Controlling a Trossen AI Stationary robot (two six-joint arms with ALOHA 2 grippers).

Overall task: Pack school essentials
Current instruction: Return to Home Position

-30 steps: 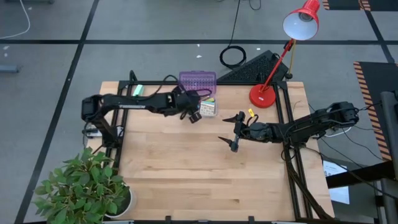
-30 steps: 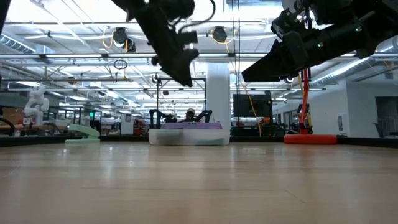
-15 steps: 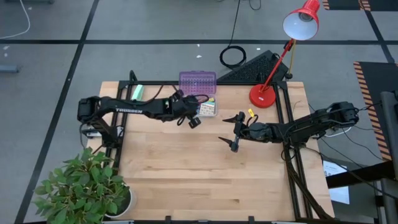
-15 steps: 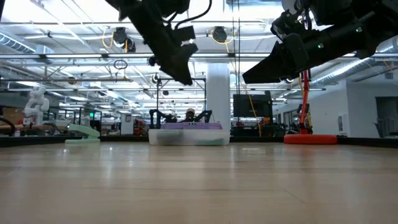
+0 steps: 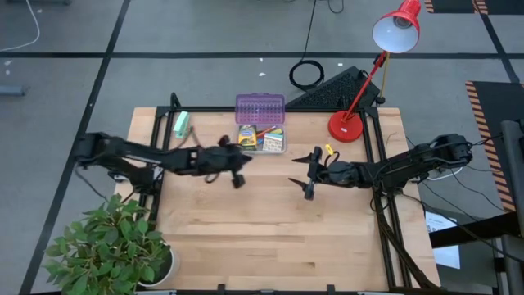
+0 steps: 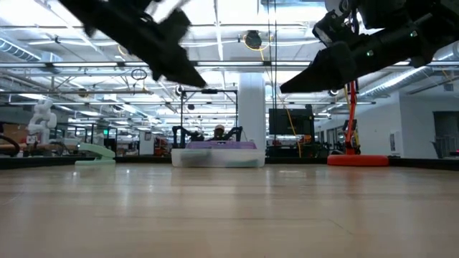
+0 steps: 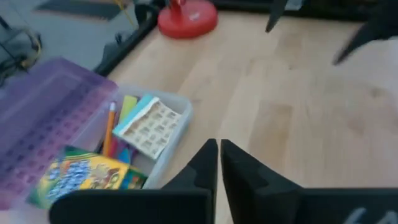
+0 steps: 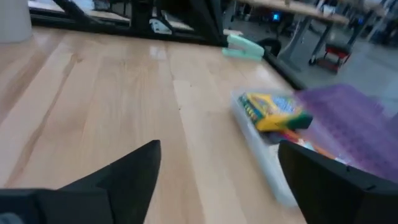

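Crayons, pens and a small stationery set (image 7: 151,126) already lie in the clear box (image 5: 261,139) at the desk's (image 5: 270,238) far edge. Left claw (image 5: 237,169), pressed together and empty, hangs near it; right claw (image 5: 309,174) waits spread wide mid-desk. Packing looks nearly done, and closing the purple lid (image 5: 260,106) likely comes next.

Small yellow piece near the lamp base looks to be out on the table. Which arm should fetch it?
Neither. The small yellow piece is a tag on the cable of the right arm, whose fingers are open. The left gripper is shut and farther off, near the clear box.
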